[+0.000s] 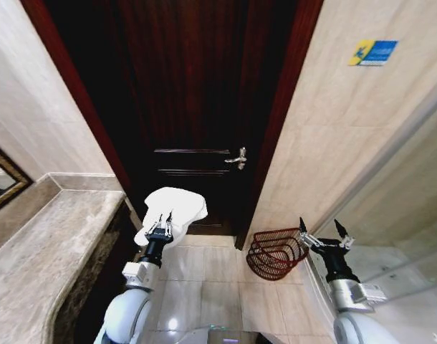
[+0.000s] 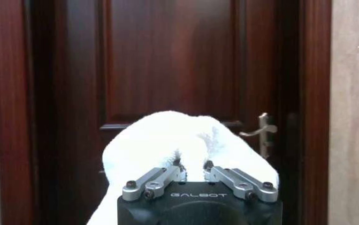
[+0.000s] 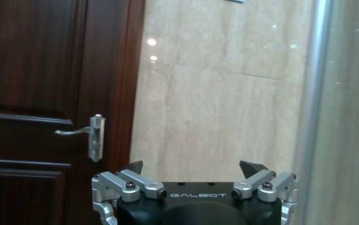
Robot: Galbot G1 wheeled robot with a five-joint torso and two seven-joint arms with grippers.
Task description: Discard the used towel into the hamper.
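Observation:
A white towel (image 1: 173, 208) hangs bunched from my left gripper (image 1: 161, 219), which is shut on it in front of the dark wooden door. The left wrist view has the towel (image 2: 179, 145) draped over the closed fingers (image 2: 166, 174). The hamper (image 1: 274, 252), a dark red wire basket, stands on the floor at the foot of the door frame, to the right of the towel. My right gripper (image 1: 324, 228) is open and empty just right of the hamper's rim, and the right wrist view shows its fingertips (image 3: 252, 167) spread wide.
The dark door (image 1: 190, 107) with a silver handle (image 1: 238, 158) is straight ahead. A marble counter (image 1: 39, 251) runs along the left. Beige tiled wall (image 1: 347, 129) and a glass panel (image 1: 412, 215) close the right side. Tiled floor (image 1: 204, 279) lies between.

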